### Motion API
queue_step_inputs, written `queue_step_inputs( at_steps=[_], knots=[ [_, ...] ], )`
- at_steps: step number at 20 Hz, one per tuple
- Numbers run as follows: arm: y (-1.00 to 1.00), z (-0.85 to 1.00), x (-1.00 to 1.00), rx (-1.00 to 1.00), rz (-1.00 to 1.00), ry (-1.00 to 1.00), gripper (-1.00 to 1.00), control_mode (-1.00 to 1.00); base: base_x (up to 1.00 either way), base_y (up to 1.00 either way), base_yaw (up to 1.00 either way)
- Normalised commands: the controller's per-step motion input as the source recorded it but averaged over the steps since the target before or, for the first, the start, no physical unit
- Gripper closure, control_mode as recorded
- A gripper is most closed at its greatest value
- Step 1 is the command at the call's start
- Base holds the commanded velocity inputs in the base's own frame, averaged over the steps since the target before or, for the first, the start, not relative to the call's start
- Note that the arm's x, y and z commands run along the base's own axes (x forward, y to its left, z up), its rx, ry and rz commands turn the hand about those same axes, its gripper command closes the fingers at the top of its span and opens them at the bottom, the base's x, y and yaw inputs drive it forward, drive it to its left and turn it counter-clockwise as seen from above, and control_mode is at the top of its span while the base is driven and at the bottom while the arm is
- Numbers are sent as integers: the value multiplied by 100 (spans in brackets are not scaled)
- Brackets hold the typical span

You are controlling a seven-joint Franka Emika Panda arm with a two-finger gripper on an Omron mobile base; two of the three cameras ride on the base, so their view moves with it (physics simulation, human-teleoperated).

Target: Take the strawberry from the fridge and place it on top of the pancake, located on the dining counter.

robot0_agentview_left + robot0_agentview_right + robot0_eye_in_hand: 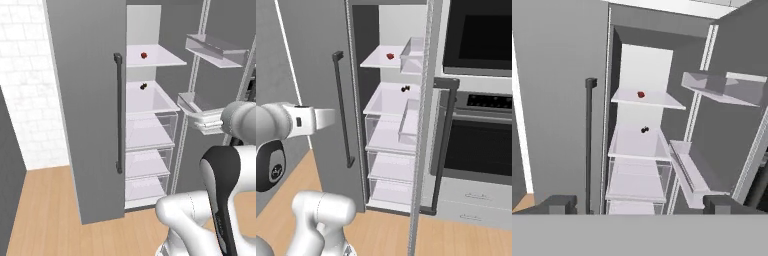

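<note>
A tall grey fridge (85, 100) stands with its right-hand door swung open, showing a white shelved interior, while its left-hand door stays shut with one long dark bar handle (118, 112) running down it. The task looks to be at an early stage: the door is already open, but the strawberry (144, 55), a tiny bright-red berry, sits untouched on the top shelf (155, 56), toward the back. Grasping it, carrying it away and setting it on the pancake all appear to be left to do. The gripper (639, 205) hangs well short of the shelves, facing the opening; its two dark fingertips (559, 204) stand wide apart at the bottom of the hand view, open and holding nothing. One shelf lower lies a small blackish lump (143, 86), similar in size to the berry and easy to confuse with it. Counting what shows: one strawberry, one dark lump, one fridge with two doors, two solid white shelves, and clear drawers (149, 131) stacked beneath them, about three though their edges blur together. The open door carries two pale bins (216, 49). To the right of the fridge, in the right base view, a dark built-in oven (478, 140) is set into the wall.
</note>
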Motion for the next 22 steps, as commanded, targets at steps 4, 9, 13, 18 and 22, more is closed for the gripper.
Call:
queue_step_inputs(
  at_steps=[4, 9, 13, 18, 22],
  knots=[
    [0, 0, 0, 0, 0, 0, -100, 100, 57, -20, -9],
    [0, 0, 0, 0, 0, 0, -100, 100, 89, -6, -2],
    [0, 0, 0, 0, 0, 0, -100, 100, 100, -22, 0],
    [0, 0, 0, 0, 0, 0, -100, 100, 100, -54, 2],
    [0, 0, 0, 0, 0, 0, -100, 100, 100, -51, 1]
  ],
)
